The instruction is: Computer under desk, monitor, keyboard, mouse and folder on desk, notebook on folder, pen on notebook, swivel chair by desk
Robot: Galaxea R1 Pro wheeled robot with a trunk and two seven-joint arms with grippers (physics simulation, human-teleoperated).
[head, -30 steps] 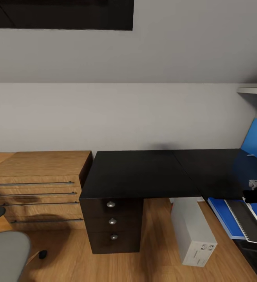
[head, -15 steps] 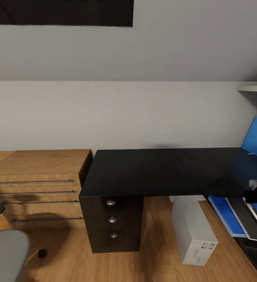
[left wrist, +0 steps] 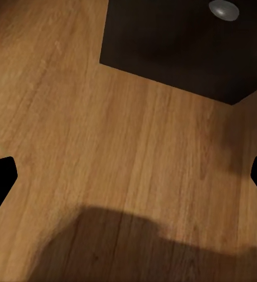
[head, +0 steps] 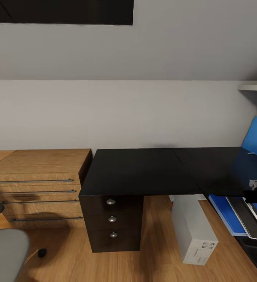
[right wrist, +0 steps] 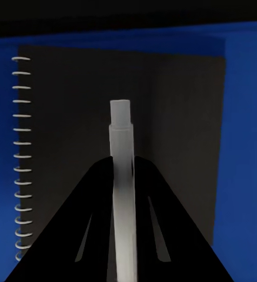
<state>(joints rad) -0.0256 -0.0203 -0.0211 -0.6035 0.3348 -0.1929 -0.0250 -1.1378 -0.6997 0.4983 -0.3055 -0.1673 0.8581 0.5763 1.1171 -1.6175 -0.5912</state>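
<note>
Right gripper (right wrist: pixel 121 176): black fingers pinched on one pen (right wrist: pixel 122 194), a slim whitish stick with a narrower stepped tip, its shaft running out between the fingers above the notebook. Left gripper (left wrist: pixel 128 176): two dark fingertips far apart at opposite sides of the wrist picture, nothing between them, over wooden floor (left wrist: pixel 104 141). Notebook (right wrist: pixel 122 76): one, dark grey, white spiral binding down one long edge, lying on the folder. Folder (right wrist: pixel 246 147): one, bright blue, showing past the notebook's edges; in the head view both lie at the desk's near right edge. Desk (head: pixel 140 172): one black L-shaped top, one black drawer unit beneath its left end with three round silver knobs (head: pixel 111 202). Computer (head: pixel 193 231): one light grey tower on the floor under the desk. Swivel chair (head: pixel 5 254): one, grey, partly visible, well apart from the desk. Wooden drawer chest (head: pixel 38 184): one, just beside the desk's left end.
</note>
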